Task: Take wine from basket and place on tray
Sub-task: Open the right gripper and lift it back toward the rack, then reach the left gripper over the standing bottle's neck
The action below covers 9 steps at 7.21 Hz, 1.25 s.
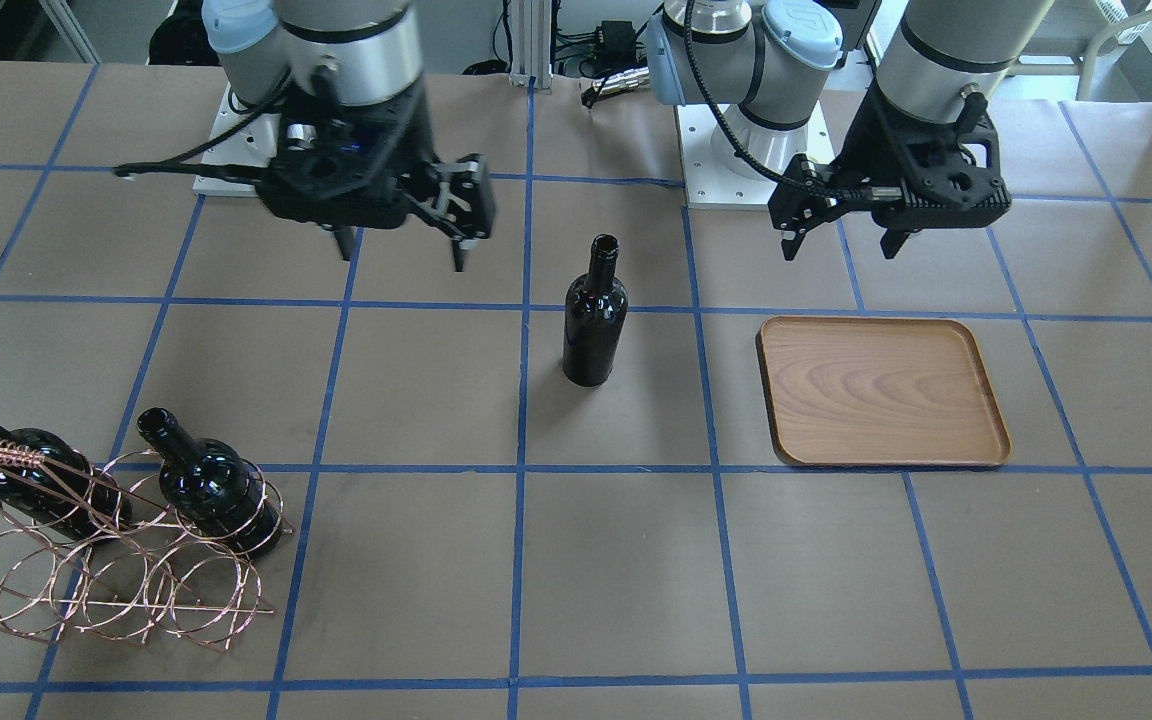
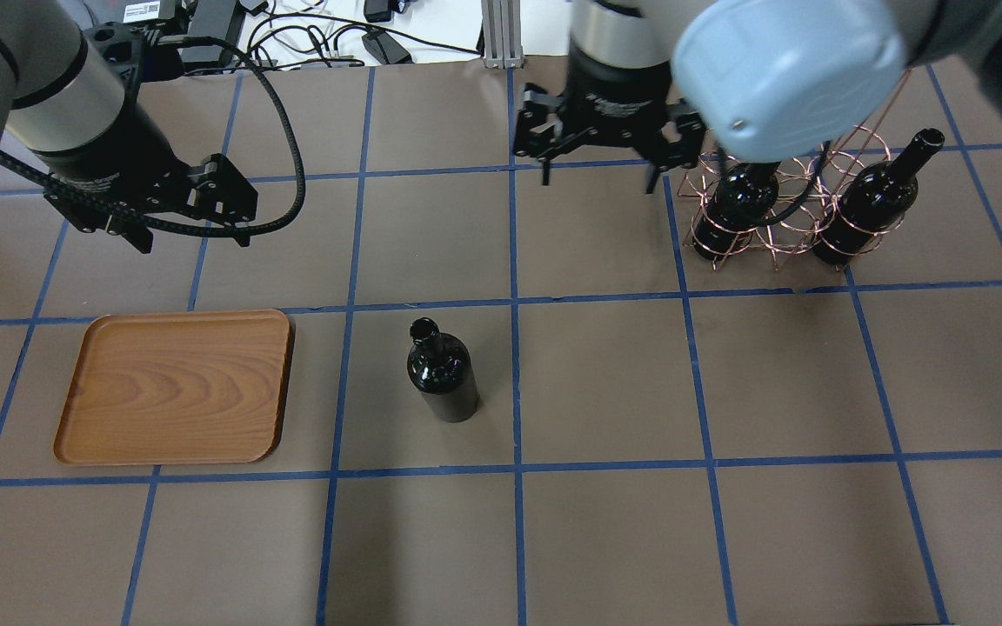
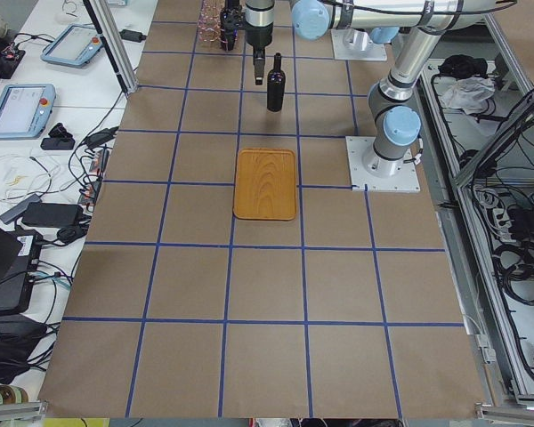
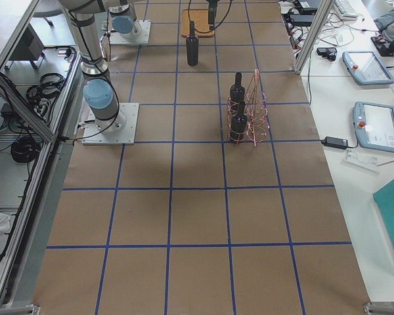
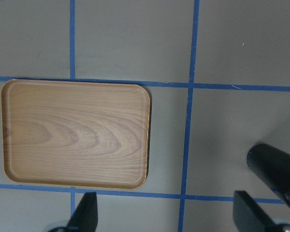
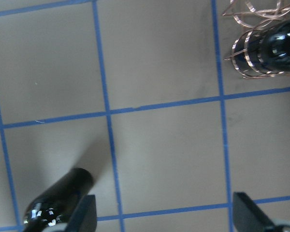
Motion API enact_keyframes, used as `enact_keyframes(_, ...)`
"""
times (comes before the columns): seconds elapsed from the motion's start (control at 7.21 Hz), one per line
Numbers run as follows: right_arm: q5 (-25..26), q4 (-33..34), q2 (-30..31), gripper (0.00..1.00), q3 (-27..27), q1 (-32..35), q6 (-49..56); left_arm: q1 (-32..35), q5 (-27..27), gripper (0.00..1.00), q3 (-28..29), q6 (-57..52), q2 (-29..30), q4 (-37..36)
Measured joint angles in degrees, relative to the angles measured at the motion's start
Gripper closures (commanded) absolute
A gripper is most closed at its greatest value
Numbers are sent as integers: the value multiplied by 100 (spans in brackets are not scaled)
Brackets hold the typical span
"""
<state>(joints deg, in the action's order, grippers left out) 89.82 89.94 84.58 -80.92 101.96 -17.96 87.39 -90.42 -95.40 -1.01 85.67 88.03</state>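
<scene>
One wine bottle (image 1: 595, 320) stands upright on the bare table between the basket and the tray; it also shows in the overhead view (image 2: 443, 374). Two more bottles (image 1: 211, 485) lie in the copper wire basket (image 1: 106, 575), which shows in the overhead view (image 2: 779, 222) too. The wooden tray (image 1: 881, 390) (image 2: 175, 387) holds nothing. My right gripper (image 1: 402, 255) (image 2: 598, 181) is open and empty, in the air between the standing bottle and the basket. My left gripper (image 1: 841, 245) (image 2: 192, 239) is open and empty, above the table behind the tray.
The table is brown with a blue tape grid. In the left wrist view the tray (image 5: 77, 133) lies below and the standing bottle (image 5: 278, 171) is at the right edge. In the right wrist view the bottle (image 6: 58, 200) is bottom left, the basket (image 6: 253, 46) top right.
</scene>
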Motion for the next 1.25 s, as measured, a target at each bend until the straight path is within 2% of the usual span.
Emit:
enact_keyframes(0.28,89,-437,445,0,-4,-816,963,837,76,0,3,443,42,-70)
enact_keyframes(0.55,109,-603,639,0,-84,-976,1112,1528,100,0,-12,716,90,-96)
enact_keyframes(0.83,105,-450,655,0,-216,-1024,1220,1920,99,0,-143,832,243,-173)
enact_keyframes(1.25,106,398,641,0,-339,-1041,1525,2048,101,5,-422,830,535,-554)
